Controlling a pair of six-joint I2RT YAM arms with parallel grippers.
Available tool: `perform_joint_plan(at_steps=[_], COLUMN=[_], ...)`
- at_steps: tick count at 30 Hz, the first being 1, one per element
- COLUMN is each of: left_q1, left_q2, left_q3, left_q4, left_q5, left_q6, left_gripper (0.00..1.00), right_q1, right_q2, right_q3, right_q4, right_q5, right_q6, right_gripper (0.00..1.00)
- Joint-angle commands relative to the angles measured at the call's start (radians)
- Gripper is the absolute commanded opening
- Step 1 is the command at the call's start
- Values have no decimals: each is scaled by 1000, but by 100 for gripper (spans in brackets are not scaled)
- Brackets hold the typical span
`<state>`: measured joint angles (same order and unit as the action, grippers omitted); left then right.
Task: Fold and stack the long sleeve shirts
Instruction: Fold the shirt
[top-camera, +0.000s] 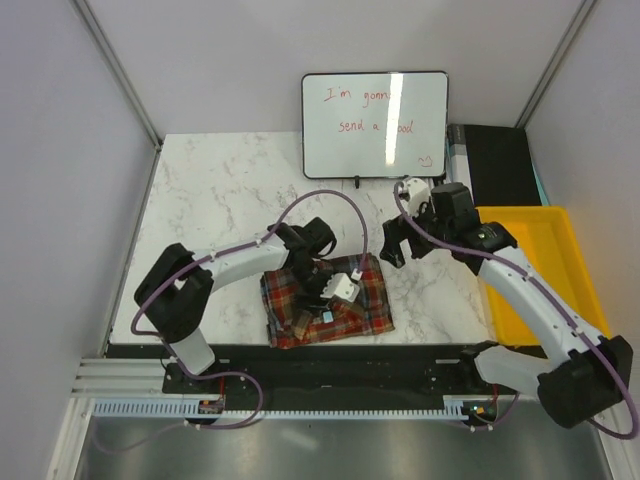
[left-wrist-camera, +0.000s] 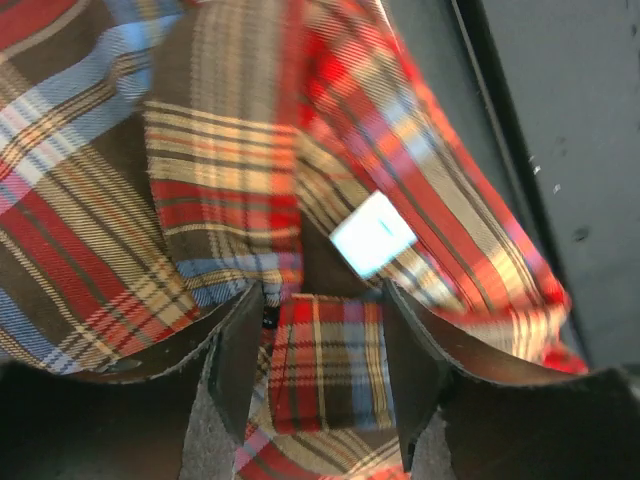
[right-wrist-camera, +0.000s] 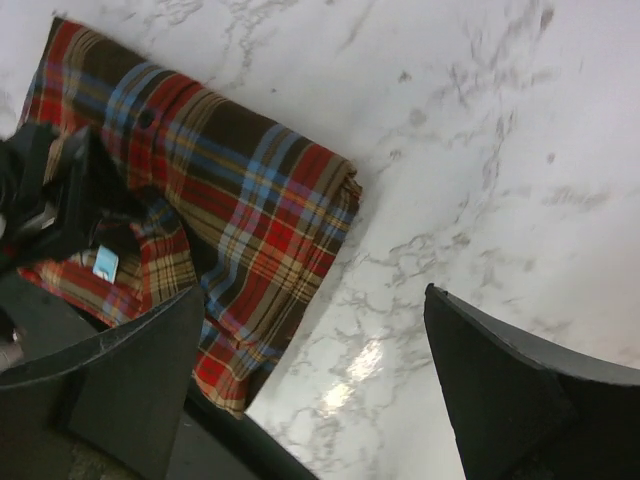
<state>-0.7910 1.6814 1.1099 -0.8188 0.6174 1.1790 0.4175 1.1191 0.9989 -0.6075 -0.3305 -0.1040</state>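
Item: plaid shirt (top-camera: 370, 300), red-orange/dk/white checks w/ light-blue lines, 1 pc in view.
Location: near edge of worktop (top-camera: 220, 200), approx centre, btwn the two arm bases. Its near side reaches the worktop's lip.
Condition: folded to a rough rectangle. Right side is a clean doubled edge lying flat on the marble. Near-left part is rumpled, w/ loose layers under the L arm.
Label: small white tag (left-wrist-camera: 372, 233) on the near part of the cloth, just beside the L claw.
L claw (left-wrist-camera: 322, 295): down on the shirt, fingers (left-wrist-camera: 235, 365) apart w/ a band of plaid across the gap. Cannot tell if the cloth is pinched or only pressed on.
R claw (right-wrist-camera: 312, 300): released, fingers wide, nothing btwn them. Hangs over bare marble just right of the shirt, not touching it.
Whiteboard (top-camera: 375, 120): upright at far edge of worktop, red handwriting, part lost to glare.
Yellow bin (top-camera: 560, 245): right of worktop, R arm crossing over it.
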Motion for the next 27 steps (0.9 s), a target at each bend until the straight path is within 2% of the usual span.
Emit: perform_joint_plan(at_steps=[1,3,4,6,7,9,10,11,15,19,21,22,24,25,27], left_q1=[-20,-21,-19,10,51,99,139,157,239,382,427,467,513,529,571], left_q2=[52,55,22,-46,-86,-234,-285,-352,-430,-450,-462,-471,-498,-506,-528], left_q3=[33,65,62,27,7,-60,-79,-94,-90,-79,-93,-104,-137,-153,-189], left_q4=[-26,2,45,136,256,367,450,481,449,399,386,385,385,385,385], left_q5=[-41,-9,-4,-1,7,40,60,64,78,117,127,128,133,131,127], left_q6=[-275,-418,-538,-658,-768,-856,-937,-970,-1038,-1110,-1133,-1141,-1151,-1153,-1168], left_gripper=[57,55,55,60,62,68,76,78,84,84,84,84,84,84,83], right_q1=[-118,-134,-135,-140,-140,-140,-140,-141,-138,-135,-126,-125,-120,-120,-118], right_q2=[125,191,197,202,206,226,254,275,390,539,594,651,746,778,881], right_q3=[0,-20,-35,-83,-101,-153,-169,-178,-157,-106,-77,-33,33,134,257], right_q4=[-66,-77,-65,-35,-26,15,31,40,84,84,75,68,22,-3,-60], right_q5=[-100,-163,-176,-220,-234,-287,-298,-298,-321,-360,-387,-404,-410,-403,-351], right_q6=[413,493,522,553,555,541,524,511,465,429,397,353,301,227,161], right_gripper=[98,98,97,95,92,87,84,77,73,63,53,37,21,4,0])
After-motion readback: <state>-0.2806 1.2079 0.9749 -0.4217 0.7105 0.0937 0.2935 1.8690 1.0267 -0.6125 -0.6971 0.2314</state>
